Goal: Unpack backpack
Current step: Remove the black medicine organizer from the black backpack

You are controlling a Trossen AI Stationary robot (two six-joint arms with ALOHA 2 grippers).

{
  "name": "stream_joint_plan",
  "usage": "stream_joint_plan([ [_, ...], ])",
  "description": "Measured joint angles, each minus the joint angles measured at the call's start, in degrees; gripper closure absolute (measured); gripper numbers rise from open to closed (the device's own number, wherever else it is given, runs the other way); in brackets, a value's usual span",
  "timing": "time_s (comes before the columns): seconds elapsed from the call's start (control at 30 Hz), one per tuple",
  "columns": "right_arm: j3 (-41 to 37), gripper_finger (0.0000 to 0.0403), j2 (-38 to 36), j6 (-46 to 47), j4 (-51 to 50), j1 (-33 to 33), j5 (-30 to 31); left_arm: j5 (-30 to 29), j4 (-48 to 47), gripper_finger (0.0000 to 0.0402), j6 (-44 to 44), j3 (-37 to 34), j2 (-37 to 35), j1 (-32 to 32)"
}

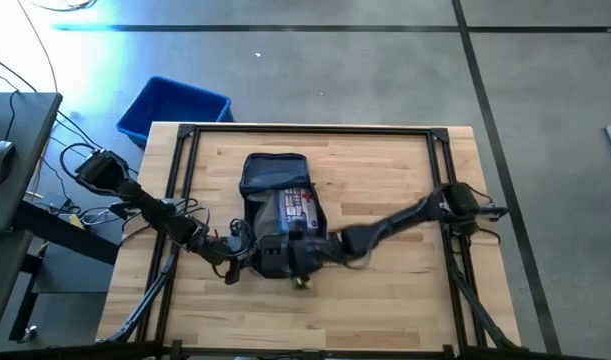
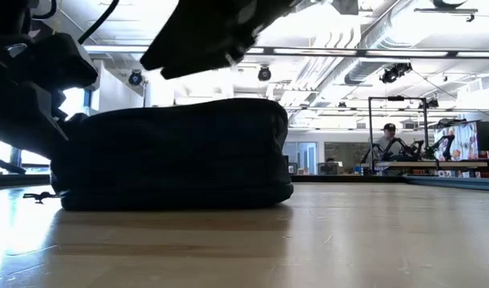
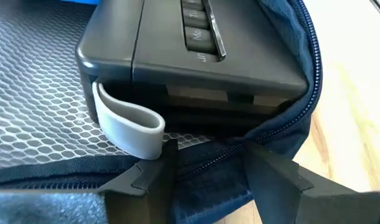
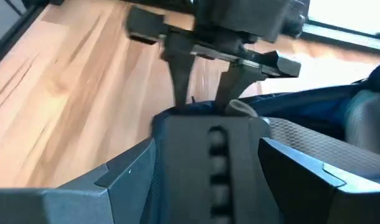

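With the backpack (image 1: 277, 195) lying open mid-table, the left gripper (image 3: 205, 163), jaws part open at its zipper edge, should hold firm while the right gripper (image 4: 208, 163), jaws open above the dark box (image 3: 196, 50), draws it straight out.

Cloth, plastic, wood.
Soft dark navy fabric backpack (image 3: 289, 134), matt weave, honeycomb mesh lining (image 3: 34, 99) inside; rigid dark grey plastic box (image 3: 177, 50), smooth, slight sheen, with a pale rubbery loop (image 3: 124, 121); pale wooden plank worktop (image 1: 385, 300), smooth, satin.
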Motion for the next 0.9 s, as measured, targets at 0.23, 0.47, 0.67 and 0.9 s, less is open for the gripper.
stream_joint_plan([
  [0.23, 6.5, 0.0130, 2.7, -2.9, -4.5, -10.5, -17.4, -1.9, -5.4, 0.0241, -0.4, 0.5, -0.3, 0.0],
  [0.47, 8.7, 0.0131, 8.1, -5.4, -5.7, -14.7, -23.1, -10.7, -17.2, 0.0241, -1.0, 0.5, -4.2, 1.5],
  [0.67, 9.0, 0.0131, 8.3, -4.8, -8.3, -16.1, -18.4, -19.2, -34.3, 0.0241, -3.4, 1.5, -13.0, 3.6],
  [0.9, 9.0, 0.0131, 7.9, 4.4, -12.0, -19.7, -22.2, -22.8, -52.2, 0.0241, -9.3, 6.5, -21.8, 2.7],
])
